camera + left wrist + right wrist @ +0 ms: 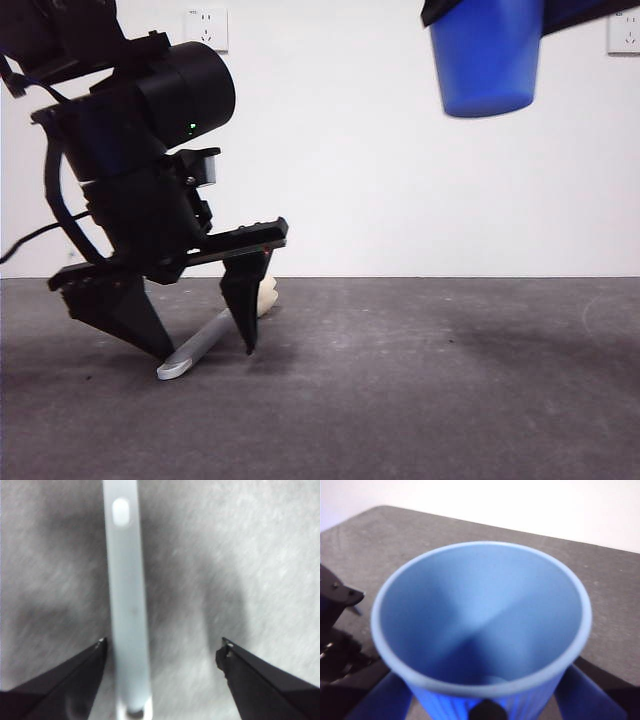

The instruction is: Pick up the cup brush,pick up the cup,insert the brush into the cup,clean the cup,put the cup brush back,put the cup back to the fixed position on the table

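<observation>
The cup brush lies on the table (450, 380). Its grey handle (195, 352) points toward the front, and its cream sponge head (266, 296) is partly hidden behind a jaw. My left gripper (208, 352) is down at the table and open, with one jaw on each side of the handle (125, 605). In the left wrist view the gripper (164, 642) has the handle close to one jaw and not clamped. My right gripper (482, 702) is shut on the blue ribbed cup (480, 620). It holds the cup (487, 60) upright, high above the table at the upper right.
White wall sockets sit on the back wall at the upper left (206, 28) and upper right (624, 32). The left arm's dark body (140, 150) fills the left side. Part of the left arm also shows in the right wrist view (335, 600).
</observation>
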